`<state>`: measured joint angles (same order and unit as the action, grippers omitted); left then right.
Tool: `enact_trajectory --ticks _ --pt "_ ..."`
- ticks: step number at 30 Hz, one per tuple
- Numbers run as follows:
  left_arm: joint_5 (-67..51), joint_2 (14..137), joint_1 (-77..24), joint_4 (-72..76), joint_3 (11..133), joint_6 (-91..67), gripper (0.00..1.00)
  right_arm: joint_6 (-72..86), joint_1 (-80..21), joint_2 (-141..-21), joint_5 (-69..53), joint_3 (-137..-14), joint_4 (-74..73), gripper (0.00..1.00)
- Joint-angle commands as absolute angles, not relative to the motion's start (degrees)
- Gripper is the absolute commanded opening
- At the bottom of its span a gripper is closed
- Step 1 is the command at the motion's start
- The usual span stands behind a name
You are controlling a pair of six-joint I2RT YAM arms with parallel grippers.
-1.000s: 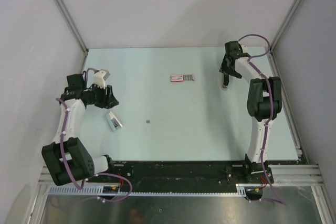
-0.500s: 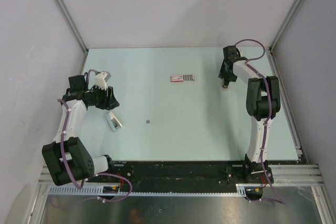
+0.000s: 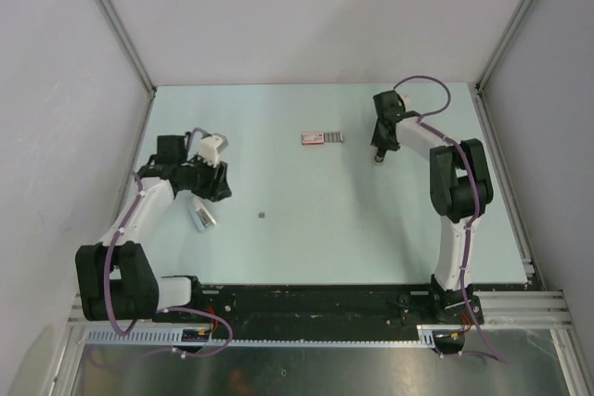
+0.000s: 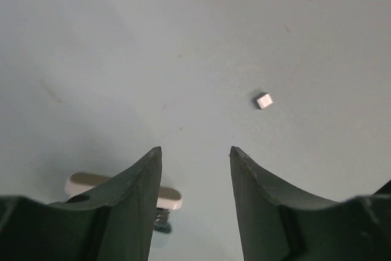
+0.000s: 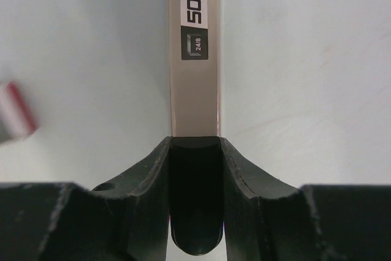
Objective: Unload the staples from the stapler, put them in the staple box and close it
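My right gripper [image 5: 194, 142] is shut on the stapler [image 5: 194, 77], a slim bar with a metal top printed "50" and "24/8" that sticks out ahead of the fingers. In the top view this gripper [image 3: 380, 148] hangs at the back right of the table. One tiny staples speck [image 3: 263, 214] lies mid-table and shows as a small pale square in the left wrist view [image 4: 264, 100]. My left gripper [image 3: 220, 186] is open and empty at the left, its tips [image 4: 195, 150] above bare table, short of the speck.
A flat pink-red box [image 3: 322, 138] lies at the back middle, left of the right gripper, and shows blurred in the right wrist view [image 5: 15, 117]. A small white-and-grey piece [image 3: 201, 215] lies by the left gripper, partly behind its left finger [image 4: 166, 198].
My right gripper has carried the stapler leftward toward the pink-red box. My left gripper has swung right, away from the left wall, over the white piece.
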<state>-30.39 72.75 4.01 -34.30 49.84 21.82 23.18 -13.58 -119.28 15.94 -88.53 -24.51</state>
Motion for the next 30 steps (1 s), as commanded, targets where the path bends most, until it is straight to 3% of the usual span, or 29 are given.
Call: enact_trajectory --ticks 1,13,21,30 --pt "-28.2 73.2 -3.0 -32.0 49.4 19.8 0.54 30.3 -20.5 -110.3 13.4 -85.5 -18.5 0.05" --pt "-42.1 77.3 -5.9 -30.1 53.9 16.7 0.7 42.9 -40.4 -105.5 10.9 -83.0 -2.6 0.01" --pt "-45.8 79.7 -6.3 -26.7 54.7 17.1 0.71 49.8 -48.5 -109.6 10.9 -82.6 9.6 0.0" --pt "-46.6 84.4 -6.3 -24.5 54.6 18.8 0.67 54.6 -50.2 -113.1 7.2 -82.4 14.5 0.0"
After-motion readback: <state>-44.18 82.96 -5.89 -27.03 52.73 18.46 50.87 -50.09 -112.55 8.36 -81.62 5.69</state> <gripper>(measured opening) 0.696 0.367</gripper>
